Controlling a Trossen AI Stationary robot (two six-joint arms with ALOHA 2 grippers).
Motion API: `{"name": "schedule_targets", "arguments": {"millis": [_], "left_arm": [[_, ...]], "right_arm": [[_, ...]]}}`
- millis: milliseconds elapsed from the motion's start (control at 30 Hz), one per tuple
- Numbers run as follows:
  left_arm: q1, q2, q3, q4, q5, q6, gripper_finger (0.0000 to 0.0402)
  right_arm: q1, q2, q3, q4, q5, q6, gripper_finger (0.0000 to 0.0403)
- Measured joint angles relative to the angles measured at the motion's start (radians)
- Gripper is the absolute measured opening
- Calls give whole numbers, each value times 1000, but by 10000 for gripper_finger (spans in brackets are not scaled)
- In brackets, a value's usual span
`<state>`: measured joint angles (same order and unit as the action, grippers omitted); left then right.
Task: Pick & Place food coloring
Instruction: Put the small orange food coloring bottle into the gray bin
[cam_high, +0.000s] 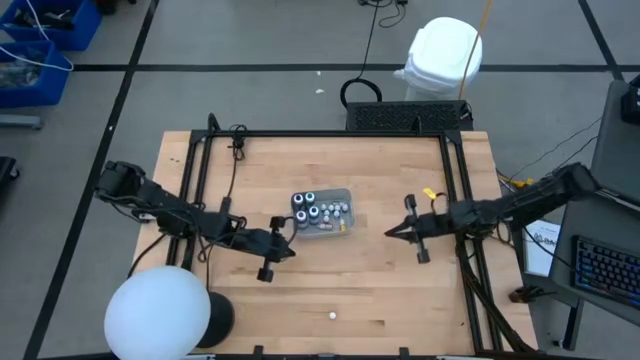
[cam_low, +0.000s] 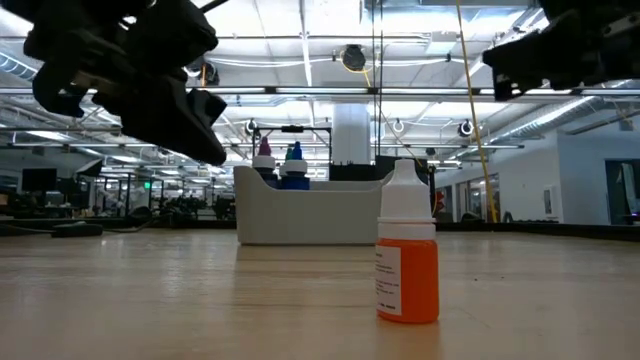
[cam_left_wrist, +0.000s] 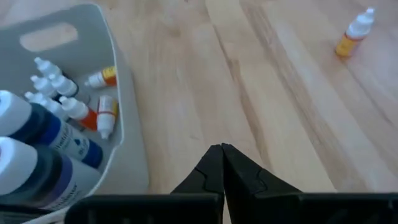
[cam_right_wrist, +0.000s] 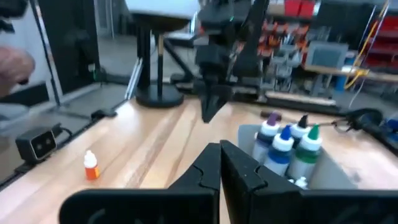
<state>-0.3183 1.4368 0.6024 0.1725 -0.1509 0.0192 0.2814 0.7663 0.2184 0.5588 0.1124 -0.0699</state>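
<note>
A light grey tray (cam_high: 349, 214) at the table's middle holds several food coloring bottles (cam_high: 312, 208). Larger dark ones stand upright (cam_right_wrist: 280, 146); small orange ones lie on its floor (cam_left_wrist: 102, 115). One small orange bottle with a white cap (cam_low: 408, 250) stands alone on the wood near the front edge (cam_high: 333, 315). My left gripper (cam_high: 290, 251) is shut with nothing in it, just off the tray's near left corner (cam_left_wrist: 221, 149). My right gripper (cam_high: 388, 233) is shut with nothing in it, to the right of the tray, pointing at it (cam_right_wrist: 219, 146).
A black frame rail (cam_high: 330, 134) runs along the table's far edge and down both sides. A white ball-shaped lamp (cam_high: 158, 312) on a dark stand overhangs the near left corner. Bare wood lies between the tray and the lone bottle.
</note>
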Motion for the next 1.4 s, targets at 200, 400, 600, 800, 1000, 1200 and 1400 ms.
{"name": "schedule_targets", "arguments": {"millis": [200, 400, 600, 800, 1000, 1200, 1400], "left_arm": [[1, -2, -52, 62, -16, 48, 5], [-4, -2, -102, 133, -17, 50, 7], [-24, -2, -128, 146, -77, 32, 7], [-63, -2, -128, 146, -144, 65, 4], [-107, -12, -128, 129, -190, 65, 11], [-111, -12, -128, 139, -191, 78, 11], [-108, -12, -128, 165, -191, 77, 19]], "right_arm": [[72, 334, 222, 0, 19, -23, 0], [108, 628, 453, -59, 14, -47, 0], [158, 858, 563, -64, -35, -35, 0], [214, 969, 594, 32, 70, -20, 2], [270, 1018, 594, 96, 8, 52, 61], [300, 1074, 604, 204, 22, 82, 162], [300, 1178, 740, 93, 25, 108, 222]]}}
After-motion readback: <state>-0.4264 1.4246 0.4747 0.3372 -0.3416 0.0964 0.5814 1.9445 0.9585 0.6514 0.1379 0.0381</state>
